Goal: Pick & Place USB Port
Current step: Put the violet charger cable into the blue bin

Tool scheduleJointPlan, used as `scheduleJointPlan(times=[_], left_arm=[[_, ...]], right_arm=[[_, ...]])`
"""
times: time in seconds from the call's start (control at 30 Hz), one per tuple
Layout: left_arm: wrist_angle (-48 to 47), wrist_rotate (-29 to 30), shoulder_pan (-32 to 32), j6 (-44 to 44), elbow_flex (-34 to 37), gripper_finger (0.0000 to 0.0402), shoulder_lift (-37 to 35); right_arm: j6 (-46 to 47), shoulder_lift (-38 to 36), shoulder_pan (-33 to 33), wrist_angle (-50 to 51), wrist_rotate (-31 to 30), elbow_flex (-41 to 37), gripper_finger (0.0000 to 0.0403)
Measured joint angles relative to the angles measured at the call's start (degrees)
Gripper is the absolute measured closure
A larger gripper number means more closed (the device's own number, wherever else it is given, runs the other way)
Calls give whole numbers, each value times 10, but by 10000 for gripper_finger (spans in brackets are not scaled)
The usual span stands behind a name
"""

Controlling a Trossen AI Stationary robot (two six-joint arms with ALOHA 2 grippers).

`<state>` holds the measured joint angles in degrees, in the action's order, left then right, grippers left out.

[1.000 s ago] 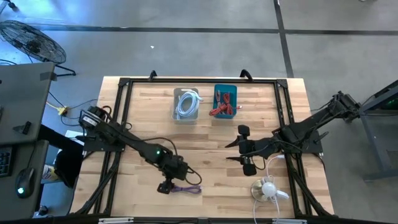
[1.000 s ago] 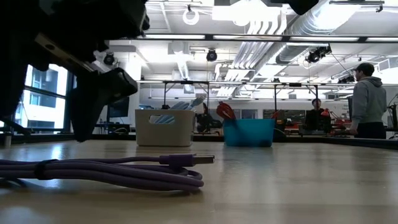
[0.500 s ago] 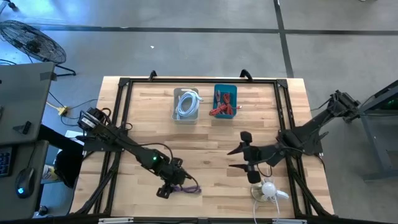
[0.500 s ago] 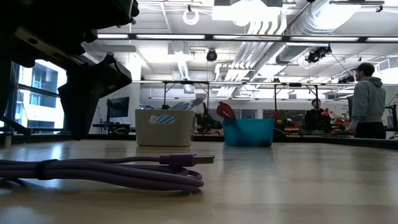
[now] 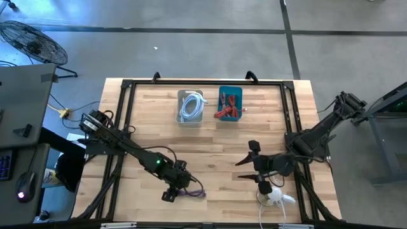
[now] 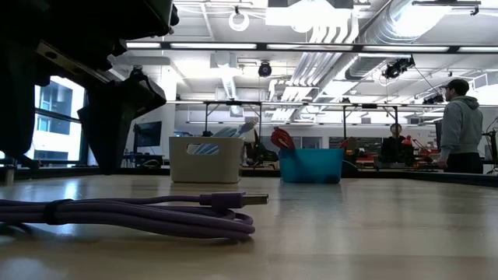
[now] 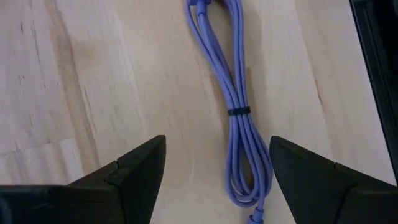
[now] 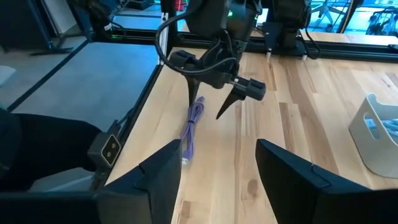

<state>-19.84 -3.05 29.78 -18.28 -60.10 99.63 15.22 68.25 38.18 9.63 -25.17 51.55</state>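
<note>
Lying on the worktop [image 5: 146, 121], lower centre-left of the high view: one purple cable [image 5: 191, 190], coiled into a long flat bundle and cinched by a dark tie midway. Long axis: runs roughly left to right in the high view. The low view shows one plug at the bundle's right end, pointing right; the left wrist view shows another connector at the opposite end.

Left tool [image 5: 170, 193]: fingers spread wide, empty, poised over the bundle's left end, with the cable between the finger tips but off centre in the wrist view. Judged step: the descent to grasp. Advice: centre the fingers across the bundle near the tie, square to the long axis, so all strands are caught together; lower until the tips nearly meet the wood before closing.

Right tool [image 5: 245, 169]: fingers parted, empty, waiting at lower centre-right, above a white device with a cord [image 5: 275, 194].

Upper centre: white bin [image 5: 190, 106] with pale cable; blue bin [image 5: 230, 103] with red cable.
</note>
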Motion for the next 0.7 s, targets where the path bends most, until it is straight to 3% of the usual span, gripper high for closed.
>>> scheduleJointPlan(times=[0.5,0.7], left_arm=[[30,-3,27,-3,1,119,22],[59,-29,29,-19,0,119,55]], right_arm=[[12,0,40,4,-39,0,204],[15,0,40,0,-38,0,204]])
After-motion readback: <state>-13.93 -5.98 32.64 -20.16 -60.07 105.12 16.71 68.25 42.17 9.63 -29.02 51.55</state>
